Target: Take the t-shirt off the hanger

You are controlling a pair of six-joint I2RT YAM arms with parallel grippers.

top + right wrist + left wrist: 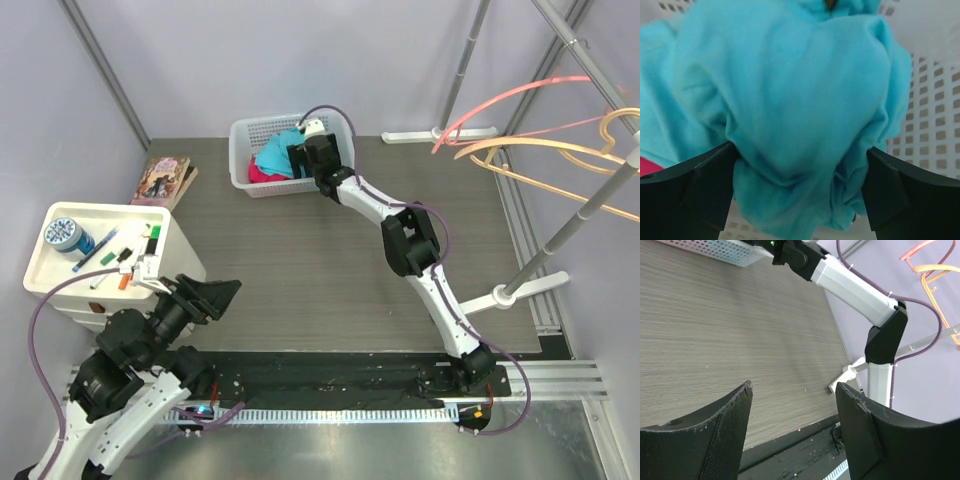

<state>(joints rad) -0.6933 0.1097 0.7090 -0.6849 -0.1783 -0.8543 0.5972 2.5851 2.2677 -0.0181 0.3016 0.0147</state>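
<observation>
Bench (pixel 300 260): grey wood-grain. The white perforated basket (pixel 238 150) at its far edge is your reference for everything below.

Right arm (pixel 420 260): stretched from the near edge up to the basket, wrist over the basket's right half.

Left arm (pixel 130 370): folded, well apart from the basket on the near-left side.

Rack pole (pixel 570 230): well to the right of the basket. It carries an orange hanger (pixel 560 150) and a pink hanger (pixel 500 100).

White drawer unit (pixel 170 250): near-left of the basket, with a blue tape roll (pixel 68 237) on top.

T-shirt (pixel 272 155): you will find it inside the basket, well apart from the hangers. It is a cyan crumpled heap lying over a pink cloth (pixel 262 175). The heap has no clear long axis, and you cannot tell which way collar or hem points. In the right wrist view its folds run down toward the camera.

Book (pixel 165 180): on the bench just left of the basket.

Right claw (pixel 800 147): inside the basket, jaws spread wide. The t-shirt bulges between them and touches both inner faces.

Left claw (pixel 793 385): jaws apart with nothing between them. It points across the bench toward the right arm.
</observation>
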